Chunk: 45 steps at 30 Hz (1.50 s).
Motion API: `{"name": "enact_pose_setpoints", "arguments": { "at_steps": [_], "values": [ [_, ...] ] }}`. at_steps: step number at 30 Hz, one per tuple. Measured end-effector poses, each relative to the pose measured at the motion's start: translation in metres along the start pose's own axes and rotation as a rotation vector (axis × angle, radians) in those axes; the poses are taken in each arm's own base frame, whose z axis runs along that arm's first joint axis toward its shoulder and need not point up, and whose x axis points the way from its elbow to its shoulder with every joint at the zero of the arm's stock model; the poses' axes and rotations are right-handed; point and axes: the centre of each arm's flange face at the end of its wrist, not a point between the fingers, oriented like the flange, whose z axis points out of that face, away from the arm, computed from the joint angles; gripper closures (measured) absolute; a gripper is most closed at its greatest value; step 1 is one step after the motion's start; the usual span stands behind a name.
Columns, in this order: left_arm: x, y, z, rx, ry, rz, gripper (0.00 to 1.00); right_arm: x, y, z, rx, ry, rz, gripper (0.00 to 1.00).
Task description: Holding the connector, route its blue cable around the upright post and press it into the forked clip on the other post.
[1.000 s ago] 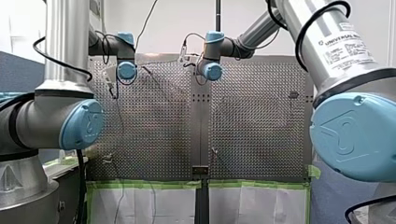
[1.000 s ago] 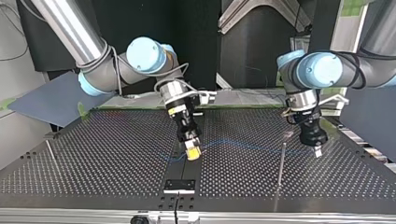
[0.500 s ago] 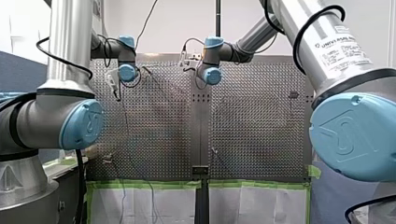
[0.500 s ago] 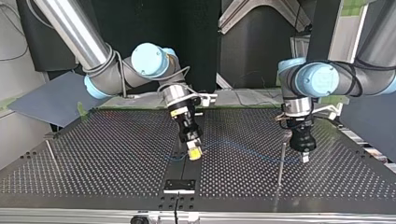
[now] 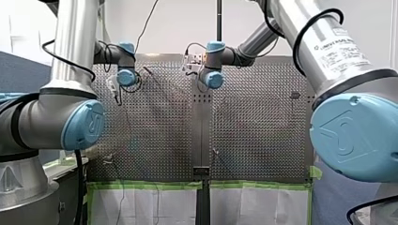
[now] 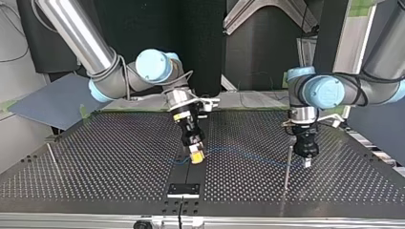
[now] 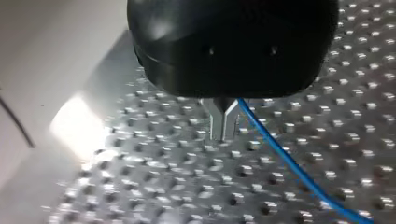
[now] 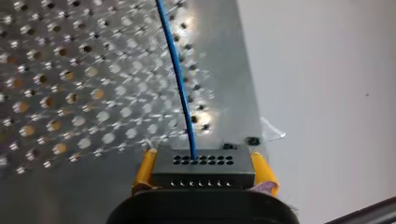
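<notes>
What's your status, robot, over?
Right claw shut on connector. Left claw shut next to blue cable, beside upright post. Nothing seen in the way.

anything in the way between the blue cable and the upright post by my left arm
Nothing visible does: the blue cable runs over the table right up to the upright post, beside my left end effector.

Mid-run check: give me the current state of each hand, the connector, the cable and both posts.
right hand: shut on connector, yellow pads either side.
connector: held, cable leaving its face.
blue cable: runs from connector to left hand, in no clip.
left hand: shut next to blue cable.
post by left hand: upright, cable crossing it in top view.
far post: standing, no cable at it.
</notes>
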Motion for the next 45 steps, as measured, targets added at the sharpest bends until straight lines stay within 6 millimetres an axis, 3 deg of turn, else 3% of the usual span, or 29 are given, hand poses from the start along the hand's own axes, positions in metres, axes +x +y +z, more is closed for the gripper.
{"name": "enact_pose_setpoints", "arguments": {
  "at_steps": [13,14,16,17,18,20,21,23,25,45],
  "values": [
    [0.019,0.002,0.003,0.019,0.031,0.006,1.0,-0.062,0.018,-0.008,-0.041,-0.084,-0.004,0.98],
    [0.023,0.002,0.004,0.023,0.039,0.01,0.92,-0.066,0.019,-0.009,-0.044,-0.09,-0.004,0.98],
    [0.033,0.001,0.004,0.036,0.06,0.021,0.86,-0.075,0.021,-0.011,-0.049,-0.105,-0.005,0.98],
    [0.038,0.001,0.004,0.042,0.07,0.025,0.75,-0.079,0.021,-0.012,-0.05,-0.112,-0.005,0.98],
    [0.042,0.001,0.004,0.048,0.08,0.029,0.75,-0.082,0.022,-0.013,-0.052,-0.117,-0.005,0.98],
    [0.047,0.0,0.004,0.054,0.09,0.033,0.54,-0.091,0.023,-0.015,-0.054,-0.13,-0.005,0.98],
    [0.049,0.0,0.004,0.056,0.093,0.034,0.54,-0.095,0.023,-0.016,-0.055,-0.136,-0.005,0.98],
    [0.05,0.0,0.004,0.057,0.096,0.036,0.36,-0.105,0.025,-0.018,-0.058,-0.15,-0.004,0.98],
    [0.051,0.0,0.003,0.057,0.098,0.036,0.32,-0.116,0.026,-0.021,-0.06,-0.166,-0.003,0.98],
    [0.053,-0.001,0.002,0.048,0.099,0.032,0.29,-0.224,0.054,-0.06,-0.134,-0.33,-0.009,0.98]
  ]
}}
